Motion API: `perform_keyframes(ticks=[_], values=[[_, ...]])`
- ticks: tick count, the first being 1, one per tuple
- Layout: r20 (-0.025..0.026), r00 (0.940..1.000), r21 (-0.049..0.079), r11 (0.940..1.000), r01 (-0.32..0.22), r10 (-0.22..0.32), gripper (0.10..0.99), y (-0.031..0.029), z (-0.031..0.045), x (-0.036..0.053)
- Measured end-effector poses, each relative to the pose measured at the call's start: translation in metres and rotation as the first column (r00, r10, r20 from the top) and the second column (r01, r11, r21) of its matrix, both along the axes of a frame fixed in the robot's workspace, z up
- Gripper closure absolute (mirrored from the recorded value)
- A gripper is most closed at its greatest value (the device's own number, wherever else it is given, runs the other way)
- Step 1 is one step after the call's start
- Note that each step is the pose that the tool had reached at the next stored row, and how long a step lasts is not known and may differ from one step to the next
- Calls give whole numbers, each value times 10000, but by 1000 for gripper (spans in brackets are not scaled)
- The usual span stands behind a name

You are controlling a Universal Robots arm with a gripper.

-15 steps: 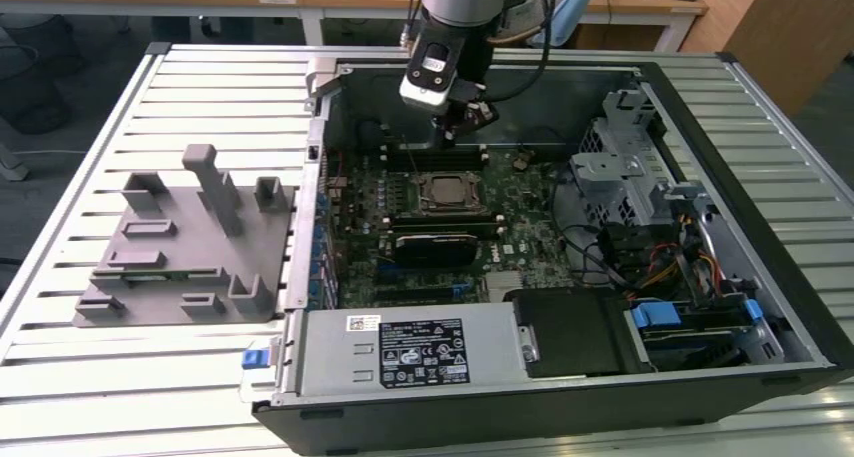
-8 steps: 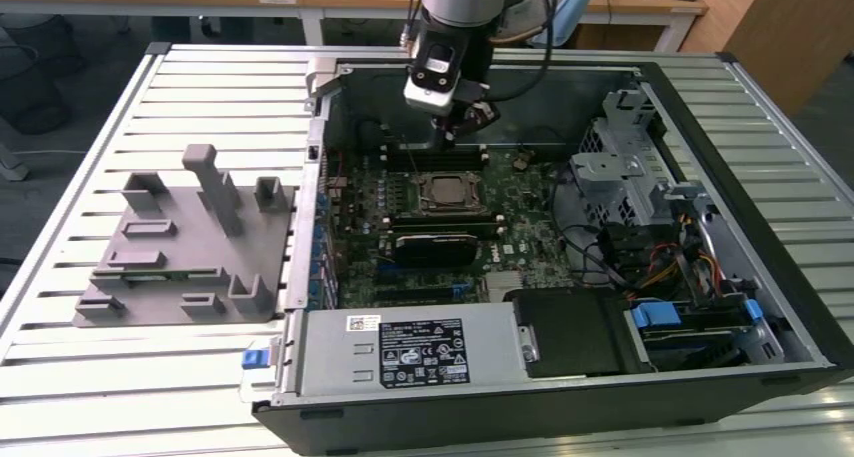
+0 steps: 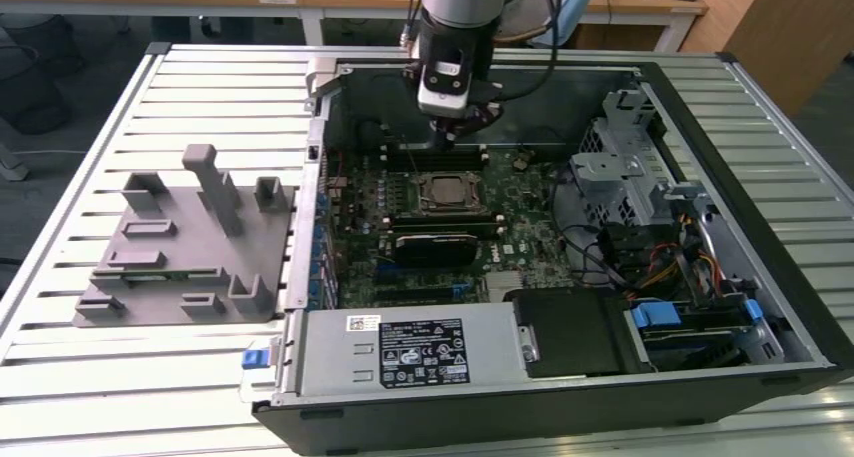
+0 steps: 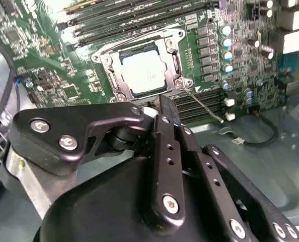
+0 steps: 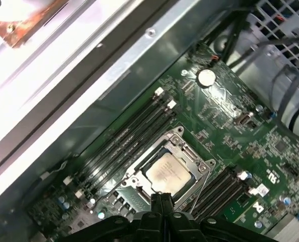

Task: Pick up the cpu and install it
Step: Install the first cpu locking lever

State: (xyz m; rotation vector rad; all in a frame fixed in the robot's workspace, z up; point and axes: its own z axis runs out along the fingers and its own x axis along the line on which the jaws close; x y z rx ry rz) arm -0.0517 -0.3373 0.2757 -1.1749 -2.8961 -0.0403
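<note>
One arm (image 3: 461,37) reaches down into the open case (image 3: 534,427) in the exterior view. Its jaws hang over the board near the memory slots (image 3: 427,159), just past the socket (image 3: 445,205). The cpu (image 3: 445,189) lies flat inside that socket, and a grey tray (image 3: 187,247) sits on the desk (image 3: 80,377) toward the exterior view's left, well apart from it. In the second wrist view the jaws are pressed together with nothing between them, their tips near the socket's edge. The cpu (image 4: 144,70) sits silvery side up within the metal frame (image 4: 177,55), and a thin lever (image 4: 205,106) angles out beside it. In the first wrist view the closed jaws point at the frame's rim, with the cpu (image 5: 168,174) just beyond. The risk, as I judge it, is that shut jaws cannot take the chip. Coming down from this spot could knock the frame or lever or scrape the lid, and a chip nudged askew could bend the socket's pins.
</note>
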Motion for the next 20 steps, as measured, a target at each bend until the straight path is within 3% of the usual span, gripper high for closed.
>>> perform_keyframes(ticks=[5,10,15,20], values=[[0,9958,0,9958,-913,913,980,0,-7,0],[0,9835,0,9835,-1811,1811,980,0,-10,0],[0,9632,0,9632,-2686,2686,980,0,-13,0],[0,9346,0,9346,-3556,3556,980,0,-18,0]])
